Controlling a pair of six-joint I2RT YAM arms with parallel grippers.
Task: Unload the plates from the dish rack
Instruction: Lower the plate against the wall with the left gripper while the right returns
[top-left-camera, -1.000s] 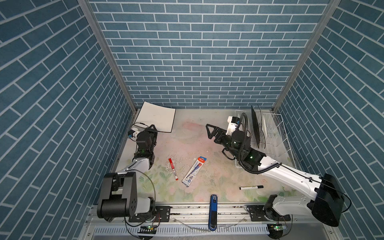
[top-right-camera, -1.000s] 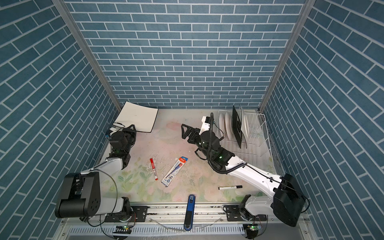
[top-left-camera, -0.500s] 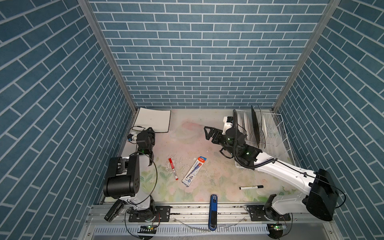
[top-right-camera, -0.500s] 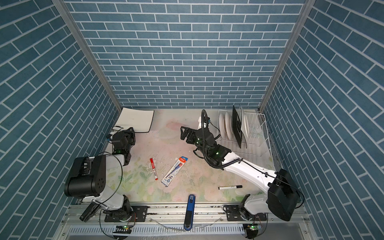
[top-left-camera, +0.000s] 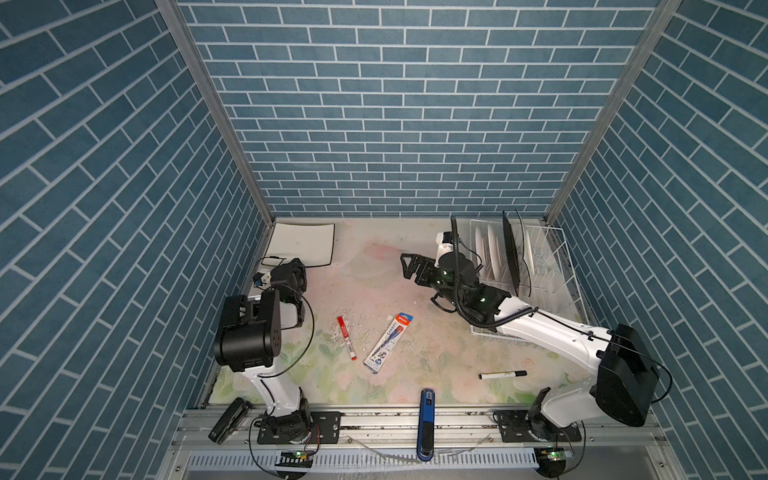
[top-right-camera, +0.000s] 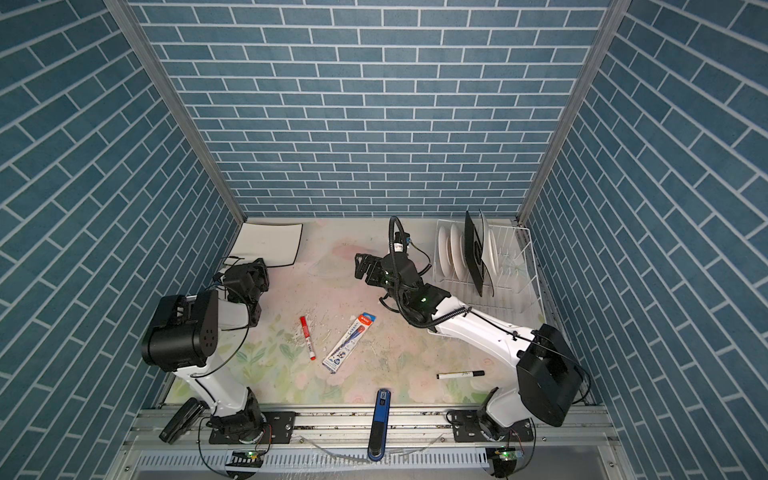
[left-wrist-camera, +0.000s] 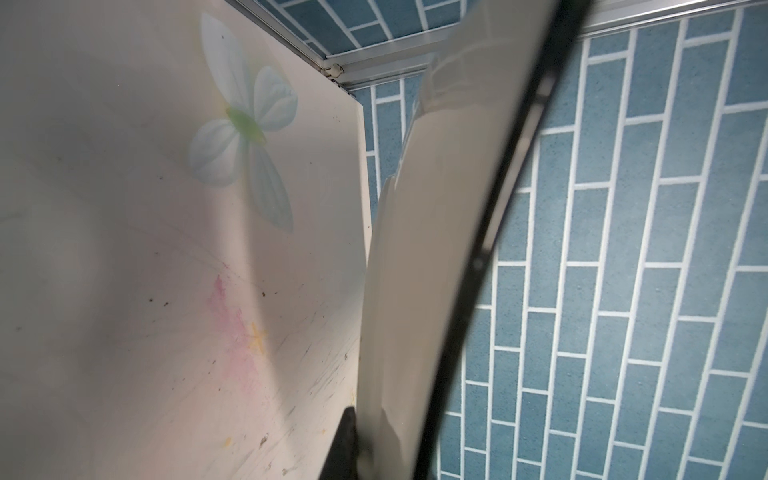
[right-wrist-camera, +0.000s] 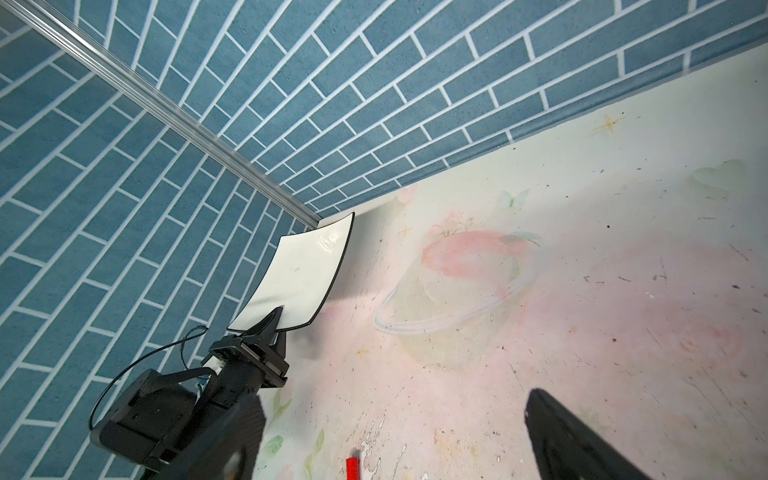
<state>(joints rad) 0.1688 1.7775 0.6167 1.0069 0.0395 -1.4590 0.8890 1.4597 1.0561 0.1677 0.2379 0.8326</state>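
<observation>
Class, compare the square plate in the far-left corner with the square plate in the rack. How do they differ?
The corner plate lies nearly flat, cream face up; the rack plate stands on edge, black back showing. The left hand grips the corner plate; the rack plate sits free in the rack. Both are square.

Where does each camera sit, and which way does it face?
Top views: high over the front edge, looking down on table, left arm, right arm, dish rack.
Left wrist: looks along the square plate pinched in its jaws, toward the back corner; one jaw tip shows.
Right wrist: faces across the table at the left arm; both open jaws show.
Shared: all views show the square plate.
</observation>
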